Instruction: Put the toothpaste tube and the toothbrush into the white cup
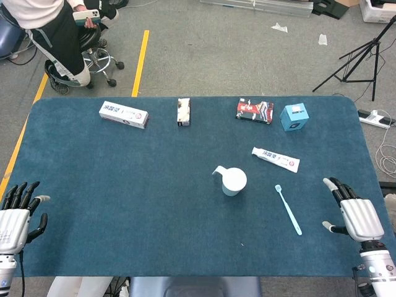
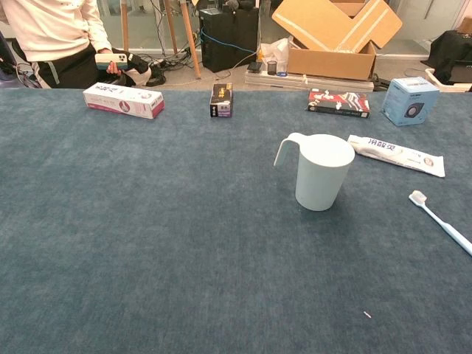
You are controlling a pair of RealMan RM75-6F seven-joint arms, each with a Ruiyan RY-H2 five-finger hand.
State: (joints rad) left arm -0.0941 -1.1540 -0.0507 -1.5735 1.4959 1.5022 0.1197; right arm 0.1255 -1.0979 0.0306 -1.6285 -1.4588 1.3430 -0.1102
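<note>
The white cup point(image 1: 233, 181) point(image 2: 321, 171) stands upright near the table's middle, handle toward the far left. A white toothpaste tube point(image 1: 275, 159) point(image 2: 396, 155) lies flat behind and to the right of it. The light-blue toothbrush point(image 1: 288, 209) point(image 2: 441, 219) lies flat right of the cup, bristle end toward the far side. My right hand point(image 1: 353, 212) hovers over the table's right edge, fingers apart and empty, a short way right of the toothbrush. At the left front edge my left hand point(image 1: 17, 211) hovers open and empty, far from everything. Neither hand shows in the chest view.
Along the far edge lie a white-and-pink box point(image 1: 124, 114), a small dark-and-white box point(image 1: 184, 112), a red-black packet point(image 1: 254, 111) and a blue cube box point(image 1: 294, 117). A seated person point(image 1: 59, 31) is beyond the far-left corner. A tripod point(image 1: 359, 59) stands far right.
</note>
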